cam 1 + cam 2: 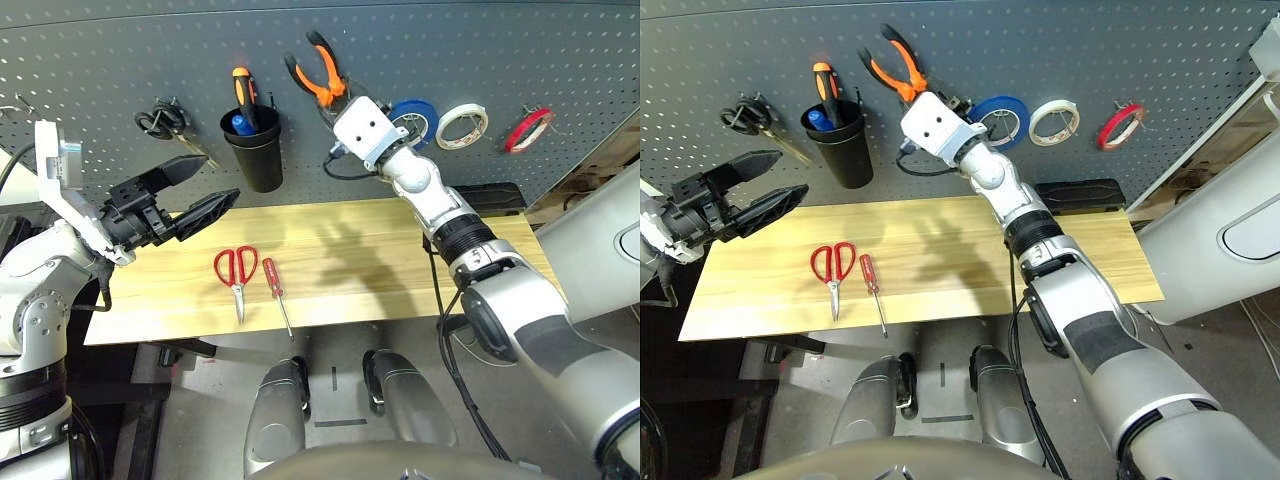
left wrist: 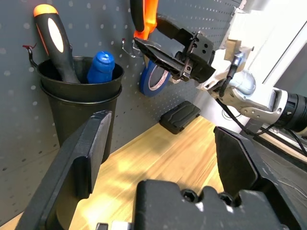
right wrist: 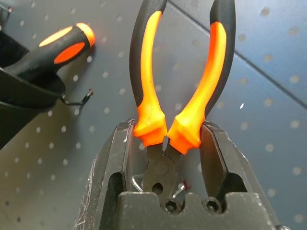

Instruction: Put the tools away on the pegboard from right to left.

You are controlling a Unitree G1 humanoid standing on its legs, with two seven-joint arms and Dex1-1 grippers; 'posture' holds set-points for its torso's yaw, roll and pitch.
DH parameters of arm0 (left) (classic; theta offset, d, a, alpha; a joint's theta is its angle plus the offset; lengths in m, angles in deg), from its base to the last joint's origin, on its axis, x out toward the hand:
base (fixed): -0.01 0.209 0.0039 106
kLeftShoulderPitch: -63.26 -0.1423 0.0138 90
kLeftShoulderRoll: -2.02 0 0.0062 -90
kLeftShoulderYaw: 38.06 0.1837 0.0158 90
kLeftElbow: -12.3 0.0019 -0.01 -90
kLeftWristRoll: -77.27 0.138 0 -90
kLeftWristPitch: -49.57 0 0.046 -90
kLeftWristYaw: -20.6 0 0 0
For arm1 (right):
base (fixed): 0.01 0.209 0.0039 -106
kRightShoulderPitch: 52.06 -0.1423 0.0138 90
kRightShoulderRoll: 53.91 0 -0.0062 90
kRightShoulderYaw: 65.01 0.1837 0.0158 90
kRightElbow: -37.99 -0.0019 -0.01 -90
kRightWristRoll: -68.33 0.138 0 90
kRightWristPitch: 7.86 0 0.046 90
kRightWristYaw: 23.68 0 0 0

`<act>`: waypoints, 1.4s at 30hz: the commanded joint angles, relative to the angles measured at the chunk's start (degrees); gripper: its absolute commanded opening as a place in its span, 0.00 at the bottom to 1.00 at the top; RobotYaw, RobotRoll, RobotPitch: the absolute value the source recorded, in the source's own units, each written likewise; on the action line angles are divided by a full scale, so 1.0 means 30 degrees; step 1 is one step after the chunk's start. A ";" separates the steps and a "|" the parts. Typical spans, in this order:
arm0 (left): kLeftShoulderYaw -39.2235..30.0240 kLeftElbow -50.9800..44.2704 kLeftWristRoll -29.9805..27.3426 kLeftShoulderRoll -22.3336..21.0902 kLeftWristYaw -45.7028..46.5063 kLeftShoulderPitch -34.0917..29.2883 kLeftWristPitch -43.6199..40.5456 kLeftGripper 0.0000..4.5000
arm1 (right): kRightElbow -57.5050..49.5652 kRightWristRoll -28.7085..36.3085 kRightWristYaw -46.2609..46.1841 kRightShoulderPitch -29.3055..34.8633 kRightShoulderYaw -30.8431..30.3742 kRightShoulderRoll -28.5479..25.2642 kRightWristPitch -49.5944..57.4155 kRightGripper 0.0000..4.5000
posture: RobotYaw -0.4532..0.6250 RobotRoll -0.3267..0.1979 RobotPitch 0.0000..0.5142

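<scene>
Right wrist view shows you the right gripper point(image 3: 165, 158) pinching the orange-handled pliers point(image 3: 180, 81) against the pegboard point(image 3: 268, 110) for hooking; left gripper point(image 1: 195, 195) spread.

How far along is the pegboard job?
Done: the red tape ring hangs at the right end of the pegboard. In hand: the right gripper is shut on the orange-handled pliers, held up against the board. Left: the red-handled scissors and red-handled screwdriver lie on the table. The left gripper is open, holding nothing.
</scene>
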 commanded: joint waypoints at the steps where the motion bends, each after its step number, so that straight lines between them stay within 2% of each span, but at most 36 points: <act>1: 0.0011 -0.0323 -0.0177 -0.0322 -0.0141 0.0054 -0.0236 1.00 | -0.1267 -0.0306 -0.0492 0.0296 -0.0274 0.0125 0.0071 0.46 | 0.46 0.62 0.34; 10: 0.0126 -0.0276 -0.0180 -0.0289 -0.0118 0.0354 -0.0363 1.00 | -0.2309 -0.0142 -0.0441 0.0123 -0.0350 0.0415 0.0638 0.46 | 0.46 0.62 0.34; 17: 0.0121 -0.0372 -0.0207 -0.0302 -0.0066 0.0385 -0.0455 1.00 | -0.1824 -0.0341 -0.0660 -0.0236 -0.0305 -0.0011 0.0547 0.46 | 0.46 0.62 0.34; 26: 0.0138 -0.0629 -0.0264 -0.0265 0.0079 0.0499 -0.0758 1.00 | 0.0455 -0.0232 -0.0803 -0.1519 -0.0254 -0.0592 -0.0157 0.46 | 0.47 0.62 0.35; 42: -0.0151 -0.1222 -0.0414 -0.0292 0.0349 0.0249 -0.1186 1.00 | 0.3158 0.0822 -0.0276 -0.2419 0.0021 -0.0003 -0.1342 0.46 | 0.49 0.62 0.36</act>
